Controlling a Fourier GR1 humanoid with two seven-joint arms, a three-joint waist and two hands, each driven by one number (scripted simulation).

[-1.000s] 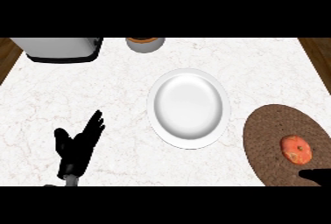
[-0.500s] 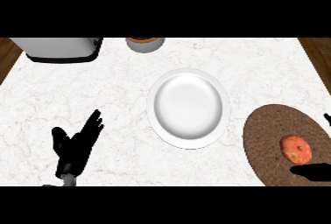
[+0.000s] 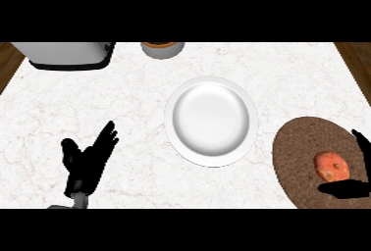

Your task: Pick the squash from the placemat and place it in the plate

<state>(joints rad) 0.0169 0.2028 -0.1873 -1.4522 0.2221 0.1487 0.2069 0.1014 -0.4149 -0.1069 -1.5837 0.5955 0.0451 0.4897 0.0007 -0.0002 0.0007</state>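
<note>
Your right hand (image 3: pixel 348 188) brackets the squash (image 3: pixel 332 165) on the placemat (image 3: pixel 301 147), fingers spread and grasping nothing. Close off-centre and the round squash may roll away from the plate (image 3: pixel 210 120). Your left hand (image 3: pixel 87 159) rests released on the worktop (image 3: pixel 94 103).

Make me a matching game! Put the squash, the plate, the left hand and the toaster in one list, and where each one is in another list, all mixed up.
Things:
1. squash
2. plate
3. left hand
4. toaster

Places:
A. far left corner of the counter
B. on the brown placemat at the right
C. middle of the counter
D. near left, open, fingers up

Pairs: 1-B, 2-C, 3-D, 4-A
</note>
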